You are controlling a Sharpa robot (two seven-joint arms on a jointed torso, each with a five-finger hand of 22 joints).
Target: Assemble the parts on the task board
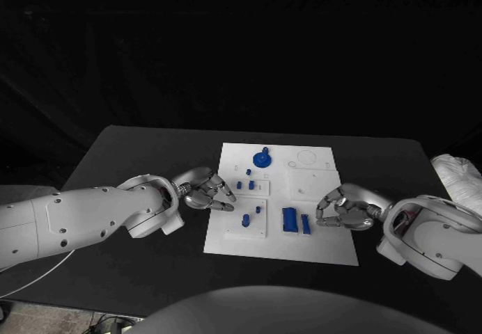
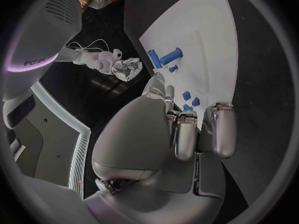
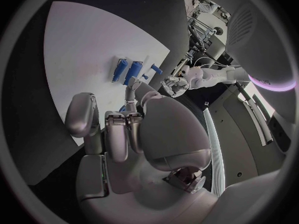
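Observation:
The white task board (image 1: 301, 243) lies in the middle of the black table. On it are a round blue part (image 1: 262, 158) at the far end, several small blue parts (image 1: 245, 185) along the left side, and a larger blue block (image 1: 289, 219) with a slim bar (image 1: 305, 223) beside it. My left hand (image 1: 206, 189) hovers at the board's left edge, fingers curled in with nothing visible in them. My right hand (image 1: 341, 209) sits at the board's right edge beside the slim bar, fingers also curled in on nothing. The left wrist view shows the board (image 2: 206, 45), blue parts (image 2: 165, 58) and the right hand (image 2: 126, 68). In the right wrist view are the blue block (image 3: 124, 70) and the left hand (image 3: 177, 83).
A crumpled white bundle (image 1: 457, 174) lies at the table's right edge, behind my right arm. Bare black table (image 1: 150, 149) surrounds the board on the left and far sides. A thin cable (image 1: 30, 278) hangs off the near left.

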